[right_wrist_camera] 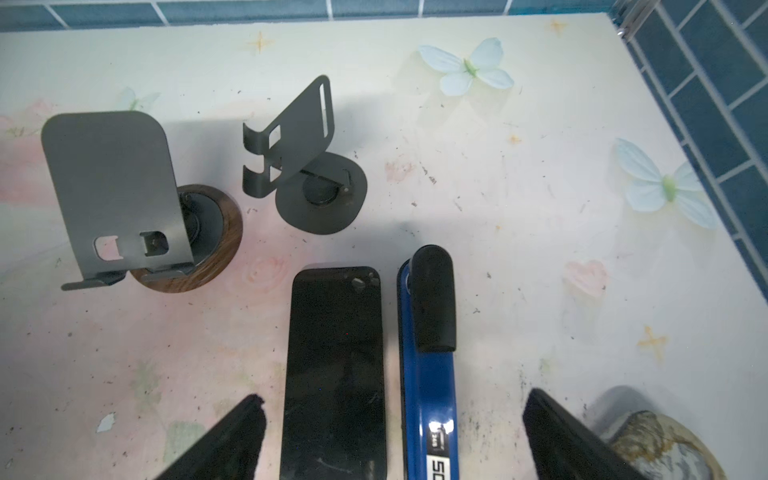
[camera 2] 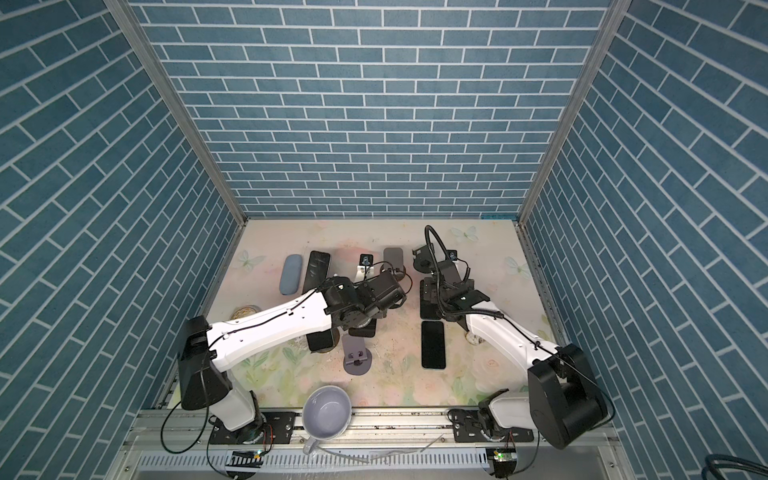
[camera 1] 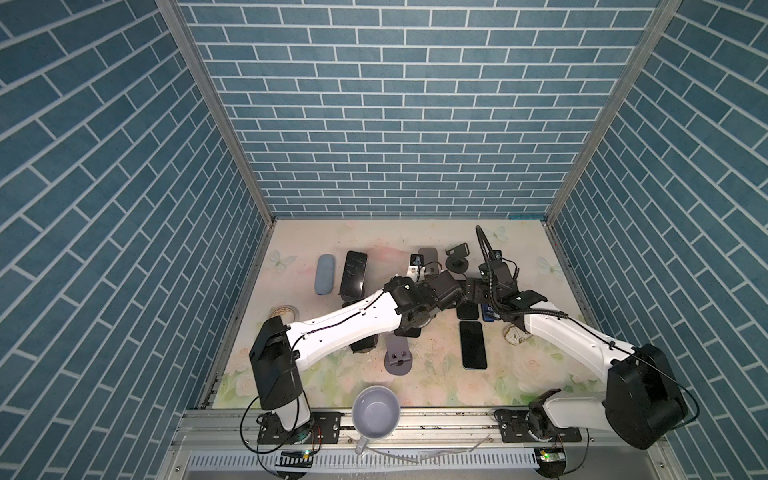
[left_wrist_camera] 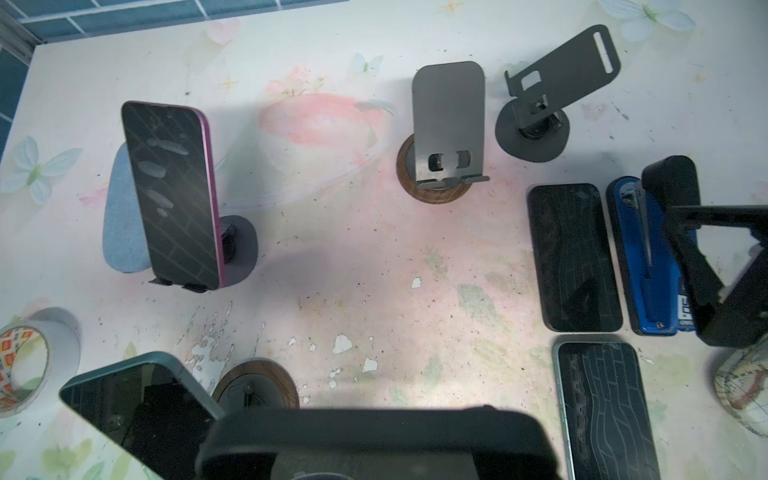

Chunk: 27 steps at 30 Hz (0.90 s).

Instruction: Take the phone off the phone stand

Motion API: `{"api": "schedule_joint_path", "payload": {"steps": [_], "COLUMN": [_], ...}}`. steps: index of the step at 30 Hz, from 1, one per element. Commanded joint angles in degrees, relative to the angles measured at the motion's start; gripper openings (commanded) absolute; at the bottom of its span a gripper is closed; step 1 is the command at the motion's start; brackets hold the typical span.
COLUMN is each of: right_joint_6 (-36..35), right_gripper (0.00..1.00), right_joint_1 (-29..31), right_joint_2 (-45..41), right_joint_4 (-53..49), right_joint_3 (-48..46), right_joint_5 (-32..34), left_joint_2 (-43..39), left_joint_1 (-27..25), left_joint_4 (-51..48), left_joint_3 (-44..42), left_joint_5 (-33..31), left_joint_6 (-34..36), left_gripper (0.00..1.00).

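My left gripper (camera 1: 453,295) is shut on a dark phone (camera 1: 444,284), which hangs tilted above the table's middle. In the left wrist view that phone (left_wrist_camera: 374,436) fills the lower edge and hides the fingers. A purple-edged phone (left_wrist_camera: 170,195) leans on a dark stand (left_wrist_camera: 243,249) at the back left. A teal phone (left_wrist_camera: 137,411) rests on a wooden-based stand (left_wrist_camera: 257,386) under the left arm. My right gripper (right_wrist_camera: 395,436) is open, low over a flat black phone (right_wrist_camera: 334,370) and a blue stapler (right_wrist_camera: 428,374).
Two empty stands, one grey (right_wrist_camera: 112,187) and one black (right_wrist_camera: 299,133), are at the back. A purple-grey stand (camera 1: 398,353) and a flat phone (camera 1: 473,345) lie in front. A blue case (camera 1: 324,274), a tape roll (left_wrist_camera: 25,365), a patterned ball (right_wrist_camera: 665,449) and a mug (camera 1: 376,411) are around.
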Motion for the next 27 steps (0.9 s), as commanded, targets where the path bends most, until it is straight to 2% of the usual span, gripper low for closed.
{"api": "schedule_joint_path", "payload": {"steps": [1,15,21,27], "right_joint_6": [1.7,2.1,1.9,1.8], "right_gripper": [0.98,0.99,0.99,0.98], "right_joint_1": [-0.8,-2.6,-3.2,-3.7], "right_joint_2": [-3.6,-12.5,-14.8,-17.7], "right_joint_4": [-2.5,-4.2,-4.6,-5.0], "right_joint_3": [-1.5,-5.4,-6.0,-7.1], "right_joint_5": [4.5,6.2,6.9,7.7], "left_joint_2": [2.2,10.7,14.4,18.9], "left_joint_1": [-0.4,0.4,3.5,6.1], "left_joint_4": [1.1,3.8,8.4,9.1], "left_joint_3": [4.5,11.5,10.9,12.9], "left_joint_5": [1.1,7.4,16.3,19.9], "left_joint_6": [4.3,6.1,4.2,3.3], "left_gripper": [0.49,0.47,0.46,0.45]}}
